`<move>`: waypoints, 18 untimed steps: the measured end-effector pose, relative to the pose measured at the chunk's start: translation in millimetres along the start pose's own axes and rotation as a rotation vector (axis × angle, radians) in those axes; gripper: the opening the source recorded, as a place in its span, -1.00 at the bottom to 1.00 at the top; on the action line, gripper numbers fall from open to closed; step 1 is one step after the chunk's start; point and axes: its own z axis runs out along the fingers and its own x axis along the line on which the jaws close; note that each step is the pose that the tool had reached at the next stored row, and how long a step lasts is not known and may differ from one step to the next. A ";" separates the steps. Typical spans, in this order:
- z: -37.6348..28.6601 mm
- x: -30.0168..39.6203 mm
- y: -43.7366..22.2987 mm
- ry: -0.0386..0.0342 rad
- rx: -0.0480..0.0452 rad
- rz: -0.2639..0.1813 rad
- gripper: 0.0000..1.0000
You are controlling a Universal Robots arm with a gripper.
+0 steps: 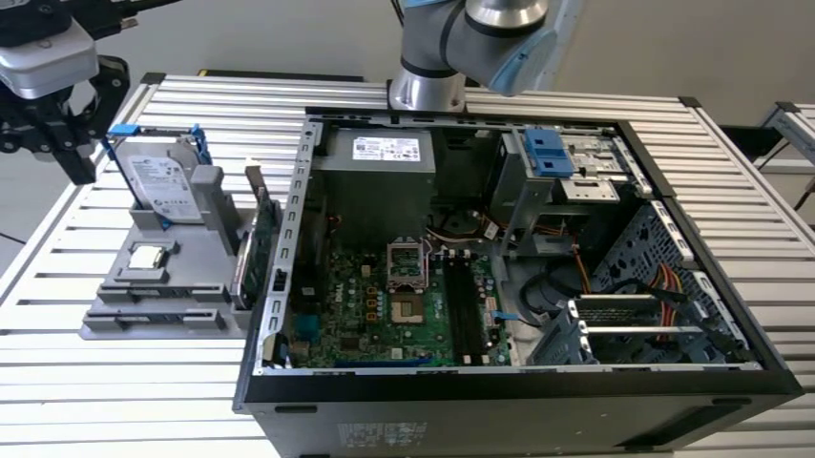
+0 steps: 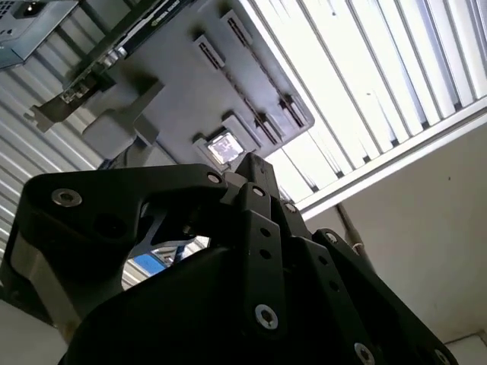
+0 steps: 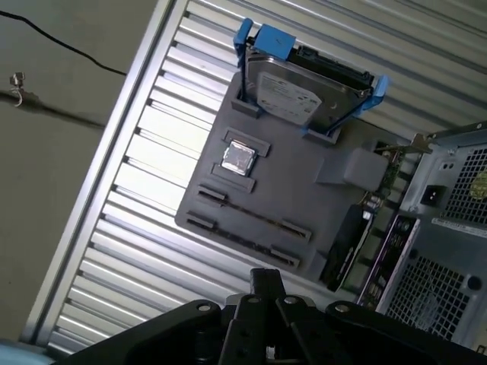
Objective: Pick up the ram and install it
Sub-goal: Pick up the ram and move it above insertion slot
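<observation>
Grey matte plastic forms the holder (image 3: pixel 304 194) where the ram (image 3: pixel 255 214) lies: a thin, dark, straight strip seen edge-on, set between small raised end clips. In the first wrist view it sits just beyond the tip of the end effector (image 3: pixel 266 277), apart from it and untouched. The end effector is black, jointed metal studded with screws. It looks closed, its tips drawn together with nothing between them.

In the exterior view the end effector (image 1: pixel 79 172) hangs above the slatted aluminium tabletop (image 1: pixel 128 401), to the exterior view's left of the holder. A silver hard drive (image 3: pixel 297 95) in a blue bracket stands at one end of the holder. A small square silver chip (image 3: pixel 237 158) rests between the hard drive and the ram. The open black computer case (image 1: pixel 510 384) lies beside the holder, its green motherboard (image 1: pixel 369 296) exposed.
</observation>
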 end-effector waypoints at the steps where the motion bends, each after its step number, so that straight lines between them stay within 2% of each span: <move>1: 0.0 0.0 0.0 0.0005 0.0005 -0.007 -1.00; 14: 0.0 0.0 0.0 0.0043 0.0029 -0.099 -1.00; 18: 0.0 0.0 0.0 0.0048 0.0031 -0.112 -1.00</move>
